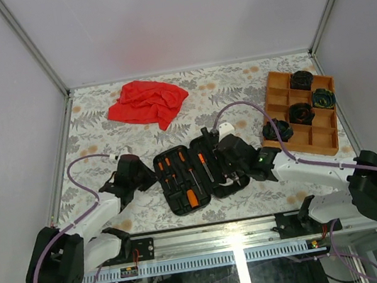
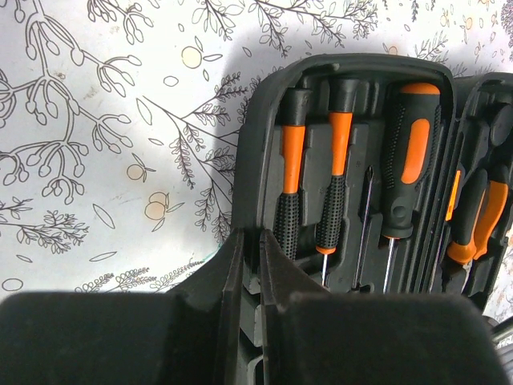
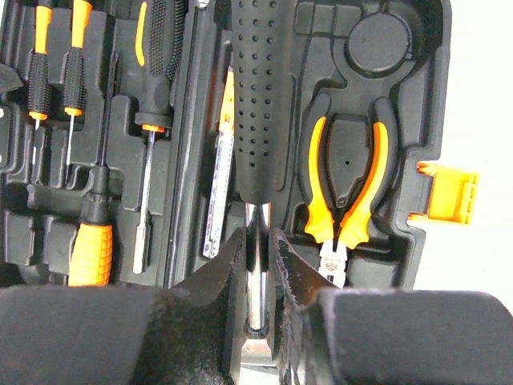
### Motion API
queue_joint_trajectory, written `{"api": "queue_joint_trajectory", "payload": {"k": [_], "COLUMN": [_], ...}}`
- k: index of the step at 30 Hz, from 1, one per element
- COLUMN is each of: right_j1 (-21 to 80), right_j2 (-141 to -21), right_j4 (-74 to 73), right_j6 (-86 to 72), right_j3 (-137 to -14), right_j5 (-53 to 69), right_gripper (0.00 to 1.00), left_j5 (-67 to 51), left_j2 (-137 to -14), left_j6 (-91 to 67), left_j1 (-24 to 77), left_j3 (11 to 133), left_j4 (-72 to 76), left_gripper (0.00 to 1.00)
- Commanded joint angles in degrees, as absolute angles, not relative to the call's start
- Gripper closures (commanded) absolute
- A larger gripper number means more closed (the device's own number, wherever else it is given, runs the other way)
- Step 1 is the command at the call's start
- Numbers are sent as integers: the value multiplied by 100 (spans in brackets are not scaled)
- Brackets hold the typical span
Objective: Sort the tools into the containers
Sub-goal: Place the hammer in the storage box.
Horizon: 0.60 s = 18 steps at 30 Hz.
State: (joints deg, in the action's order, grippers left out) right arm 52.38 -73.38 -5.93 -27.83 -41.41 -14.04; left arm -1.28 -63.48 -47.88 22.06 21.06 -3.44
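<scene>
Hammer (image 3: 260, 96) is the piece I'm watching, and it is still held above the right half of the open tool case (image 3: 401, 120), black dotted grip over the moulded channel beside the pliers (image 3: 345, 184). My right gripper (image 3: 256, 245) is closed on its bare steel shaft, one finger on each side, just below where the grip ends. The long axis runs straight out from the jaws, grip pointing away from the wrist, and the head is hidden underneath the gripper body. So the jaws sit square across the shaft, and the handle lines up with its slot. It is not yet pressed home. Over on the other side, my left gripper (image 2: 253, 241) is drawn almost fully together at the case's outer left rim. The rim looks to run in between the fingers, so I read that as a pinch steadying the case. The screwdrivers (image 2: 337, 184) lie parallel just inside that wall. From above, the right arm is plainly the nearer one to the hammer, reaching in over the case. The orange tray (image 1: 317, 137) with its coiled bundles (image 1: 301, 113) sits apart at far right. My call: once it is down, opening and lifting straight back along that axis should clear the orange latch (image 3: 449, 192) side.
</scene>
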Motion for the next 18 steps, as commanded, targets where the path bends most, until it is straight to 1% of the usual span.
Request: {"api": "queue_joint_trajectory", "payload": {"k": [1,8,18], "right_j1": [5101,5088,5093], "right_j2": [-7398,-7610,-7858], "right_j4": [6,54,-60], "right_j6": [-2573,-2611,-2839], "right_j3": [-4166,-4139,-4054], "right_j5": [-1132,-861,-819], "right_gripper": [100,100,100], "left_j5": [-99,-130,-201], "left_j2": [-6334,-6379,-6398], "left_j6": [-4869,-4843,-4834], "left_j1": [2180,2181,2178], "left_j3": [1980,2045,2059], "left_j4": [-580,-572,-509], "left_gripper": [100,100,100]}}
